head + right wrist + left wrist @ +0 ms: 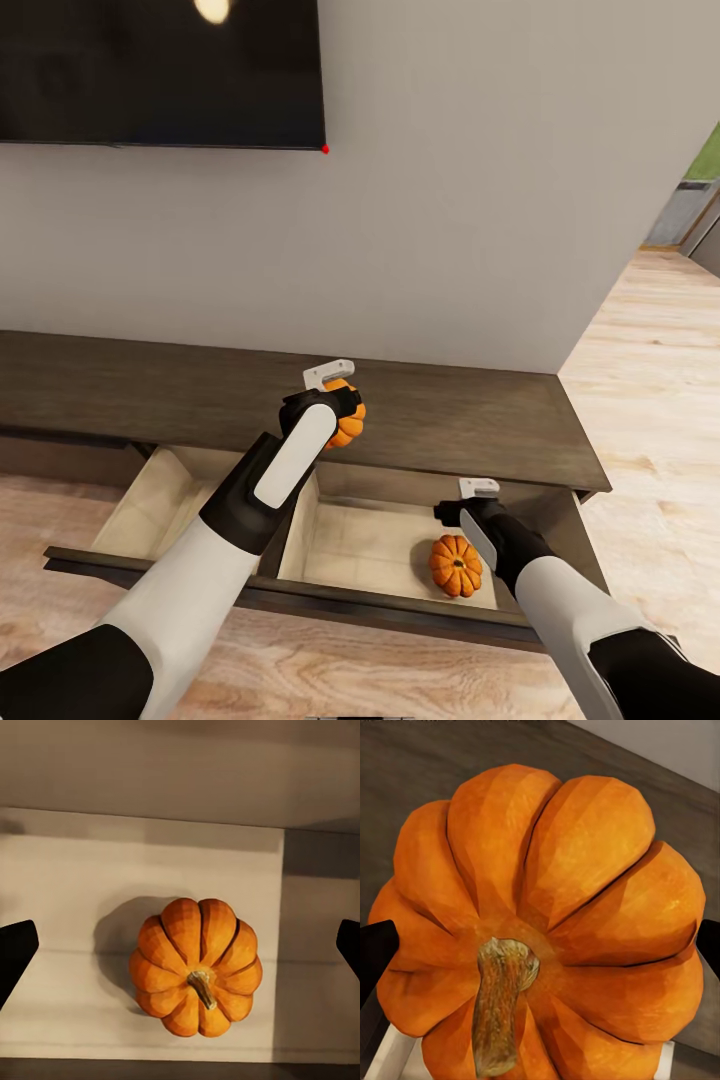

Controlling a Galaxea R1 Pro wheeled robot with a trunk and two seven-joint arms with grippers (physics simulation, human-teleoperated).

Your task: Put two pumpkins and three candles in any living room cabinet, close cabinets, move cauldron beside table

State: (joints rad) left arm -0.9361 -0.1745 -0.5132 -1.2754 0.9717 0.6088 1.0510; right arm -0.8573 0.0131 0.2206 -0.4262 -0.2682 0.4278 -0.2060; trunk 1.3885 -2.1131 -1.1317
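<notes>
Holding a pumpkin (555,922), stem facing the left wrist camera.

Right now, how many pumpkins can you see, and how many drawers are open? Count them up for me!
Pumpkins: 2, one held in the left gripper over the cabinet top, one lying in the right-hand part of the open drawer.
Open drawers: 1, a wide one with a divider inside.
Total: 3
</notes>
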